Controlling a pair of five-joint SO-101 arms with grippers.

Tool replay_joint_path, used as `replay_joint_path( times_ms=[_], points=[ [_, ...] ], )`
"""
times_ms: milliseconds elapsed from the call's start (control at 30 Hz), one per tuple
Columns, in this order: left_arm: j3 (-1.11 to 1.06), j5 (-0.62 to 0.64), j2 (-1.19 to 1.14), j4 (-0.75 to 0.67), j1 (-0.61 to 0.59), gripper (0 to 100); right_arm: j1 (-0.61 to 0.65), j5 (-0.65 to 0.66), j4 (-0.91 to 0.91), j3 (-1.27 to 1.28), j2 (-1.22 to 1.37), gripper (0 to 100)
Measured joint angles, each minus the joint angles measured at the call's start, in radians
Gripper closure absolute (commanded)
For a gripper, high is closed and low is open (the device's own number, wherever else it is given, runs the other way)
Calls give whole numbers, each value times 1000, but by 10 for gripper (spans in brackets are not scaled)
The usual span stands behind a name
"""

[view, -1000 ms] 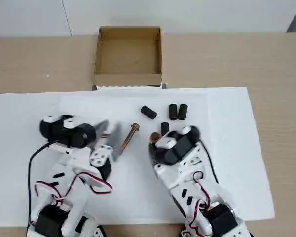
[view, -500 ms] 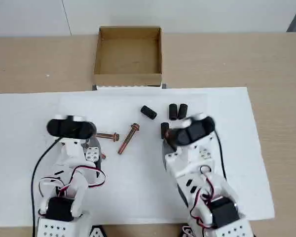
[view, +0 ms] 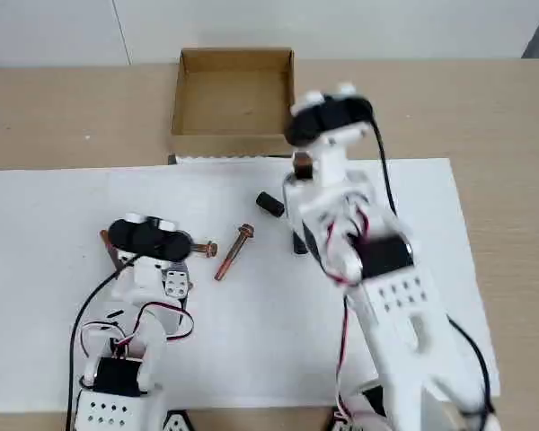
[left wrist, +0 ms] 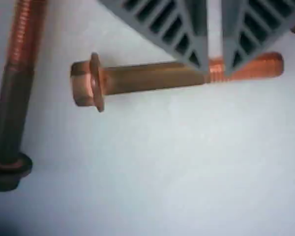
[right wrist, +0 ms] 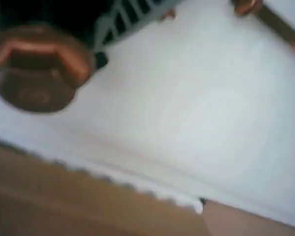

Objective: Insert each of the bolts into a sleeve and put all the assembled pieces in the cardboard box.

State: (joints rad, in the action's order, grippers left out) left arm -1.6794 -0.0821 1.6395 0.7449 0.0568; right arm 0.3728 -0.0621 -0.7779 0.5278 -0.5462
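Cardboard, plain brown, makes up the box, which stands at the far side of the wooden table, just past the far edge of a white sheet.

Three bolts can be counted. The held bolt sits in the right gripper, whose fingers are clamped on it. It hangs over the far edge of the sheet, just in front of the box's front wall and not inside it. In the right wrist view its copper head faces the camera. A dark shape sits right behind the head, and I cannot tell whether it is a sleeve or part of the gripper.

The other two bolts lie on the sheet, near each other but apart. The copper bolt lies flat with the left gripper directly over its threaded end. That gripper's fingers are drawn almost together, with a thin slit between them, and the bolt's length runs across both tips rather than between them. The dark-shanked bolt lies at a slant just beside the copper one, its head toward the box.

Two black sleeves are visible. One sleeve lies in the open between the bolts and the box. The second sleeve is half hidden against the right arm. A thin brown piece beside the left arm's head is too hidden to name.
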Motion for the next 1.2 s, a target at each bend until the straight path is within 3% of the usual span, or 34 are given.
replay_joint_path(
  times_ms=[200, 400, 833, 1000, 1200],
  points=[
    [-3, -64, 0, -14, 0, 994, 0, 101, 100, -239, 281, 995],
    [-6, -66, 0, -14, 0, 994, -9, 241, 252, -436, 546, 995],
    [-6, -66, 0, -14, 0, 994, -12, 410, 430, -793, 1039, 980],
    [-6, -66, 0, -14, 0, 994, -12, 459, 443, -898, 1172, 850],
    [-6, -66, 0, -14, 0, 994, -12, 463, 448, -948, 1208, 882]
  ],
)
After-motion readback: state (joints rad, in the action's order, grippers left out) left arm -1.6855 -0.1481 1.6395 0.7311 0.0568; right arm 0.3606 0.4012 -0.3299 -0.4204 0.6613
